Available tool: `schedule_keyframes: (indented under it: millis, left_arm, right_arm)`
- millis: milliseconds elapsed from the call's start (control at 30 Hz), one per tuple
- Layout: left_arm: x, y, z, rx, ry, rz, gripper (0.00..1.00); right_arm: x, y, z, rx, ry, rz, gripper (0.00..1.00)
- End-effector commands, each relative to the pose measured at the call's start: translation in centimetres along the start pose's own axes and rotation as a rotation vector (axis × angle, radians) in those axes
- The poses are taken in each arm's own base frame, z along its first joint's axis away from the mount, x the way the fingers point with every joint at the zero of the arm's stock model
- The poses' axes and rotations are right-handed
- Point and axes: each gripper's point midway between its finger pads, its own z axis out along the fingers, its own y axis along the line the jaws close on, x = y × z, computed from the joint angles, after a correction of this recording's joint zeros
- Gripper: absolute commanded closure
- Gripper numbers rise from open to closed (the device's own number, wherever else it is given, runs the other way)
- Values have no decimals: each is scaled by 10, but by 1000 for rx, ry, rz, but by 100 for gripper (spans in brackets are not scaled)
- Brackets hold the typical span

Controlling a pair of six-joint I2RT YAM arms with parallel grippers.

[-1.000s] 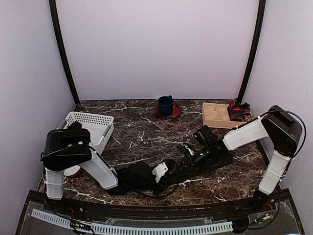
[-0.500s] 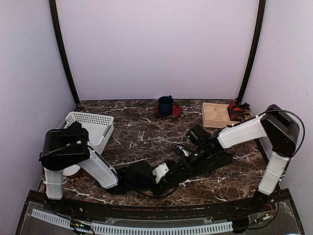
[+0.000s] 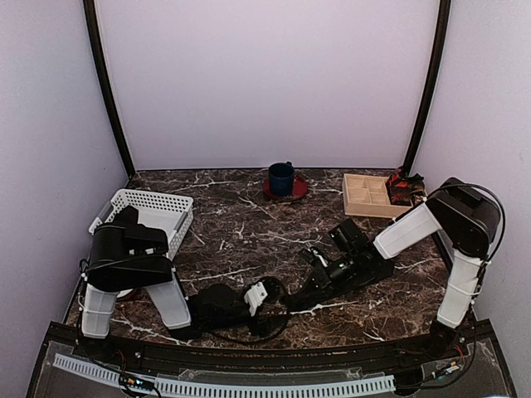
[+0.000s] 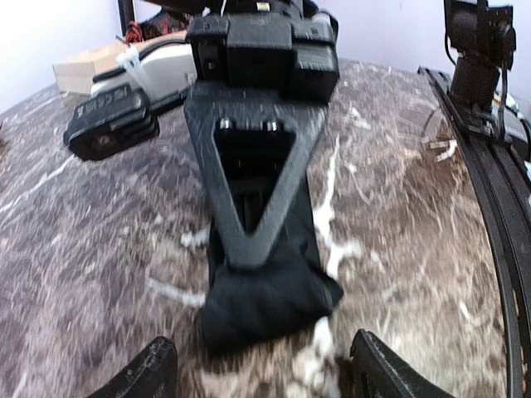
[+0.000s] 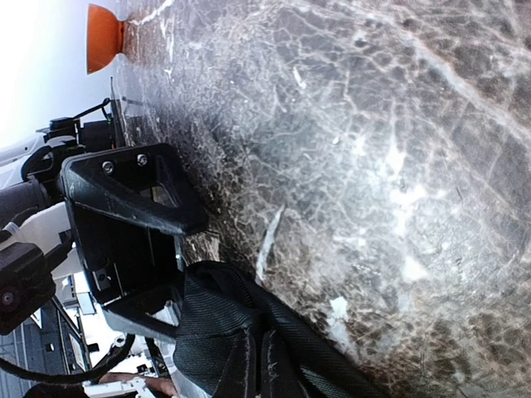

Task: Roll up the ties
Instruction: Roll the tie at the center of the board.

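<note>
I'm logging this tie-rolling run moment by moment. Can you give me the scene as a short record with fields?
tie: one black tie lying on the marble table, its end bunched into a thick wad
right gripper: right gripper shut on the bunched end, upper finger flat on the fabric, lower finger hidden
left gripper: left gripper open, empty, facing the wad, not touching it
roll: not yet a finished coil
elsewhere: white basket at left; blue mug at back; wooden tray at back right
</note>
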Motion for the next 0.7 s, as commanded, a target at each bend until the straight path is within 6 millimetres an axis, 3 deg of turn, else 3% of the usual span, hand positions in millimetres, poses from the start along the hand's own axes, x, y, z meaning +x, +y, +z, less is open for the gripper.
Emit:
schedule_keyframes:
  millis: [0,200,467,667]
  left_arm:
    - [28,-10,18,52,58,-61,27]
    - [29,-14,29,69,53,-169,29]
    - [50,0,11,-34,117,-229,30]
    - [60,-12,10,-41,156,-194,29]
  right_arm:
    - [36,-83,6,281,8,141,100]
    - [42,-92,4,304,-21,148,100]
    - [34,-86,-3,309,-102,102,100]
    - [33,-79,-7,306,-171,55,100]
